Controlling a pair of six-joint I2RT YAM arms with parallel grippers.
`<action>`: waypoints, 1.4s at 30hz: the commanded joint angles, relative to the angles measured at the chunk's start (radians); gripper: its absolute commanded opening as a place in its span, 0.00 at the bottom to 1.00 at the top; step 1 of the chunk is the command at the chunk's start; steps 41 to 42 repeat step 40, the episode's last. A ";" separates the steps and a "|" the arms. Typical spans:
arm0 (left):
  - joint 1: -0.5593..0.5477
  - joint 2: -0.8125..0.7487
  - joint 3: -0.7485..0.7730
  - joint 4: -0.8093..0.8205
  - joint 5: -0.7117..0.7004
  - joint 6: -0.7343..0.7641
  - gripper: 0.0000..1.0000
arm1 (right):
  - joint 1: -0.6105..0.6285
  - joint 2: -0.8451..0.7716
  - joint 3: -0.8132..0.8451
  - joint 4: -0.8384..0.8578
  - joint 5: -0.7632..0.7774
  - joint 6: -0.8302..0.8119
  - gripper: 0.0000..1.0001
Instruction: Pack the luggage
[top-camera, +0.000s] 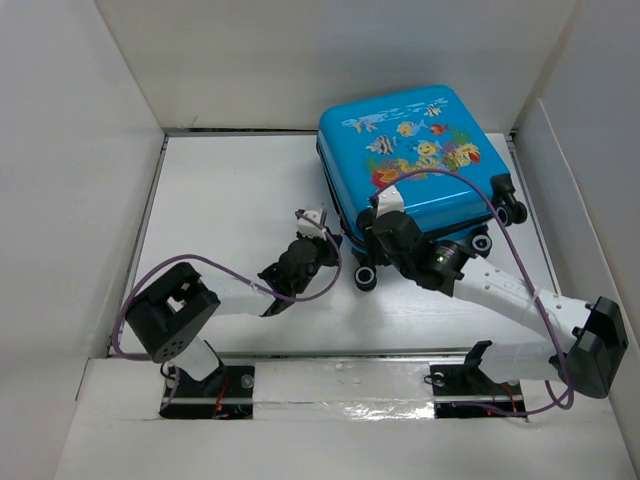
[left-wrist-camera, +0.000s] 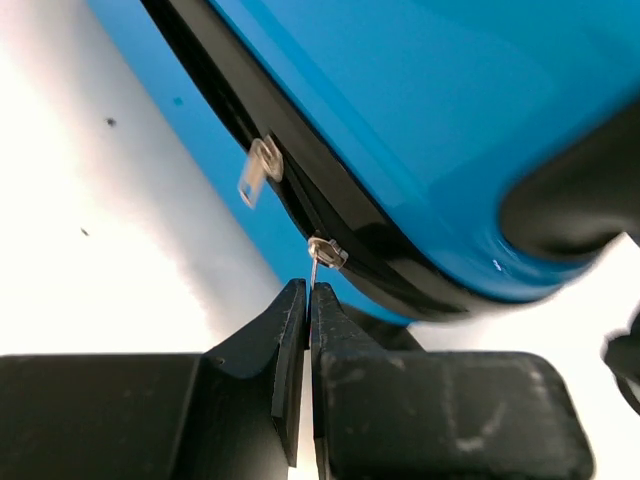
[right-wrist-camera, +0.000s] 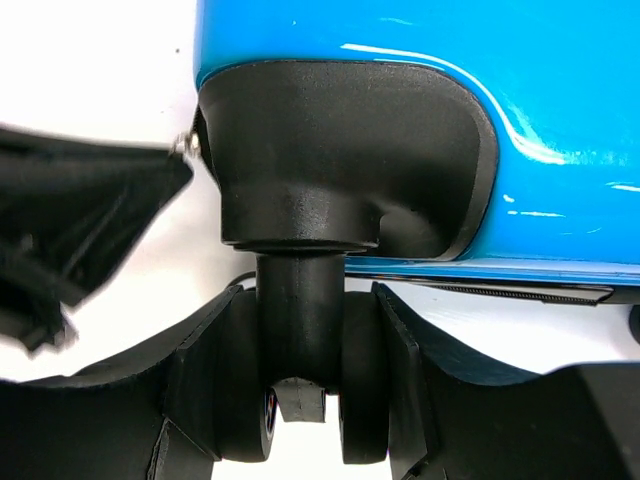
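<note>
Luggage (top-camera: 415, 160) lies flat and closed on the far right part of the table (top-camera: 230, 190). You see its bright blue shell with the fish and coral print facing up, a black zipper band along the edge, and small black wheels on the near right side. Your left gripper (left-wrist-camera: 308, 295) is at its near left edge, fingers pressed together on a thin metal zipper pull (left-wrist-camera: 315, 262); a second pull (left-wrist-camera: 258, 172) hangs free. Your right gripper (right-wrist-camera: 307, 300) has its fingers closed around one caster wheel (right-wrist-camera: 300, 340).
</note>
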 joint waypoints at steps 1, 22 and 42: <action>0.132 0.000 0.020 -0.046 -0.153 0.071 0.00 | -0.003 -0.053 -0.017 -0.089 0.033 -0.035 0.00; 0.316 -0.585 -0.064 -0.320 0.093 -0.241 0.99 | 0.046 -0.408 0.000 0.078 -0.226 -0.036 1.00; 0.265 -1.114 0.109 -0.730 0.197 -0.204 0.99 | 0.046 -0.811 -0.143 0.275 0.009 0.025 1.00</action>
